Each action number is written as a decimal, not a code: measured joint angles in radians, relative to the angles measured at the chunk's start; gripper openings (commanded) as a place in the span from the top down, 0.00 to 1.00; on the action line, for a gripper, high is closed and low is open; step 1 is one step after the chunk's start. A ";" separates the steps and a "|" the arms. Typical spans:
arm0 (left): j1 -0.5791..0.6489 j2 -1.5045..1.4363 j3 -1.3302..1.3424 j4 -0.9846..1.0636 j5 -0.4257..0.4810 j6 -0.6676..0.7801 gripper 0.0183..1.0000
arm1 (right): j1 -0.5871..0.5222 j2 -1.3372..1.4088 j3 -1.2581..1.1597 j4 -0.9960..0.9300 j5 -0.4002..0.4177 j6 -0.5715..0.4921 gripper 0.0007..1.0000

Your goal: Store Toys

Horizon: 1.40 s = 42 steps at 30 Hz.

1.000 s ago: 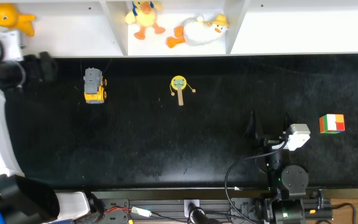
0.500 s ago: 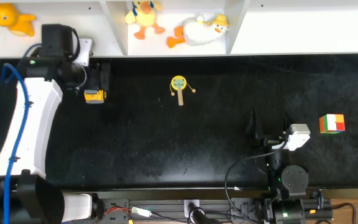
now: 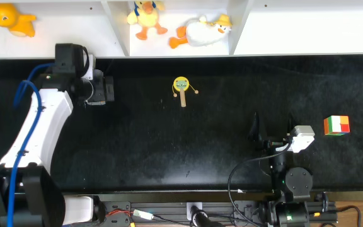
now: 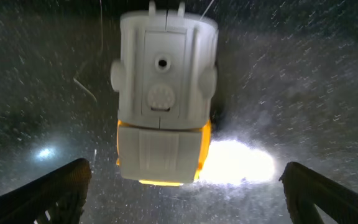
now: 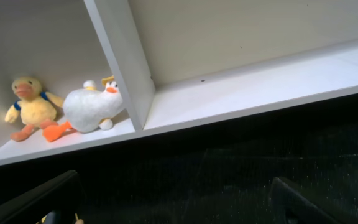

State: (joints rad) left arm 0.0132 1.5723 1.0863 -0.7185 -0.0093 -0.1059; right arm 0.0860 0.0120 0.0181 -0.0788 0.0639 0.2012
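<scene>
Two wide-spread hands, left hand (image 4: 185, 179) above grey-and-yellow toy truck (image 4: 163, 93), right hand (image 3: 272, 126) well apart

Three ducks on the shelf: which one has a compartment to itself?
The orange-yellow duck, alone in the left compartment. The yellow plush duck and the white plush duck share the middle one.

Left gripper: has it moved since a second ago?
Yes. The left gripper has swung rightward, closer to the yellow rattle, which has stayed put, and is now above the toy truck.
</scene>
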 measured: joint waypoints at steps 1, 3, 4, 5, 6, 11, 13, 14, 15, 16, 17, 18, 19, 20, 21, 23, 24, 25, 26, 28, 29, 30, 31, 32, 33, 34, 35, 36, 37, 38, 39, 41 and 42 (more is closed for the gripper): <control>0.000 0.000 -0.018 0.016 -0.002 0.000 0.00 | 0.000 0.000 0.000 0.000 0.000 0.000 0.00; 0.000 0.000 -0.048 0.037 -0.004 0.000 0.00 | 0.000 0.000 0.000 0.000 0.000 0.000 0.00; 0.000 0.000 -0.060 0.048 -0.005 0.000 0.00 | 0.000 0.000 0.000 0.000 0.000 0.000 0.01; 0.000 0.000 -0.067 0.063 -0.007 0.000 0.00 | 0.000 0.000 0.000 0.001 0.000 0.000 0.00; 0.000 0.000 -0.073 0.080 -0.010 0.000 0.00 | 0.000 0.000 0.000 0.000 -0.001 0.000 0.00; 0.000 0.000 -0.119 0.172 -0.023 0.000 0.00 | 0.000 0.000 0.000 0.000 0.000 0.000 0.00; 0.000 0.000 -0.138 0.193 -0.026 0.001 0.00 | 0.000 0.000 0.000 0.000 0.000 0.000 0.01; 0.000 0.000 -0.143 0.202 -0.031 0.002 0.00 | 0.000 0.000 0.000 0.000 0.000 0.000 0.01; 0.000 0.000 -0.148 0.212 -0.034 0.003 0.00 | 0.000 0.000 0.000 0.000 0.000 0.000 0.00; 0.000 0.000 -0.150 0.219 -0.039 0.004 0.00 | 0.000 0.000 0.000 0.000 0.000 0.000 0.01; 0.000 0.000 -0.152 0.223 -0.044 0.004 0.00 | 0.000 0.000 0.000 0.000 0.000 0.000 0.00; 0.000 0.000 -0.154 0.230 -0.048 0.004 0.00 | 0.000 0.000 0.000 0.000 0.000 0.000 0.00; 0.000 0.000 -0.157 0.237 -0.051 0.004 0.01 | 0.000 0.000 0.000 0.000 0.000 0.000 0.00; 0.000 0.000 -0.161 0.242 -0.056 0.004 0.03 | 0.000 0.000 0.000 0.000 0.000 -0.001 0.00; 0.000 0.000 -0.165 0.245 -0.058 0.004 0.04 | 0.000 0.000 0.000 0.000 0.000 0.000 0.00; 0.000 0.000 -0.176 0.245 -0.066 0.005 0.08 | 0.000 0.000 0.000 0.000 0.000 0.000 0.00; 0.000 0.000 -0.181 0.245 -0.069 0.008 0.10 | 0.000 0.000 0.000 0.000 0.000 0.000 0.00; 0.000 0.000 -0.185 0.244 -0.072 0.010 0.12 | 0.000 0.000 0.000 0.000 0.000 0.000 0.00; 0.000 0.000 -0.187 0.245 -0.075 0.011 0.15 | 0.000 0.000 0.000 0.000 0.000 0.000 0.01; 0.000 0.000 -0.187 0.254 -0.078 0.012 0.17 | 0.000 0.000 0.000 0.000 0.000 0.000 0.01; 0.000 0.000 -0.187 0.263 -0.080 0.012 0.19 | 0.000 0.000 0.000 0.000 0.000 0.000 0.00; 0.000 0.001 -0.187 0.271 -0.082 0.012 0.22 | 0.000 0.000 0.000 0.000 0.000 0.000 0.01; 0.000 0.002 -0.187 0.278 -0.082 0.011 0.24 | 0.000 0.000 0.000 0.000 0.000 0.000 0.00; 0.000 0.003 -0.187 0.284 -0.082 0.012 0.26 | 0.000 0.000 0.000 0.000 0.000 0.000 0.00; 0.000 0.006 -0.187 0.290 -0.082 0.012 0.29 | 0.000 0.000 0.000 0.000 0.000 0.000 0.00; 0.000 0.010 -0.187 0.294 -0.082 0.011 0.31 | 0.000 0.000 0.000 0.000 0.000 0.000 0.00; 0.000 0.015 -0.187 0.296 -0.082 0.012 0.33 | 0.000 0.000 0.000 0.000 0.000 0.000 0.01; 0.000 0.021 -0.187 0.297 -0.081 0.012 0.35 | 0.000 0.000 0.000 0.000 0.000 0.000 0.00; 0.000 0.027 -0.187 0.298 -0.082 0.012 0.37 | 0.000 0.000 0.000 0.000 -0.001 0.000 0.00; 0.000 0.029 -0.187 0.302 -0.081 0.011 0.41 | 0.000 0.000 0.000 0.000 0.000 0.000 0.00; 0.000 0.029 -0.187 0.304 -0.081 0.011 0.45 | 0.000 0.000 0.000 0.000 0.000 0.000 0.00; 0.000 0.029 -0.187 0.305 -0.081 0.013 0.51 | 0.000 0.000 0.000 0.000 0.000 0.000 0.00; 0.000 0.029 -0.187 0.305 -0.081 0.016 0.54 | 0.000 0.000 0.000 0.000 -0.001 0.000 0.00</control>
State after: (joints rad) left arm 0.0132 1.6016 0.8997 -0.4133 -0.0902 -0.0898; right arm 0.0860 0.0120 0.0181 -0.0792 0.0631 0.2012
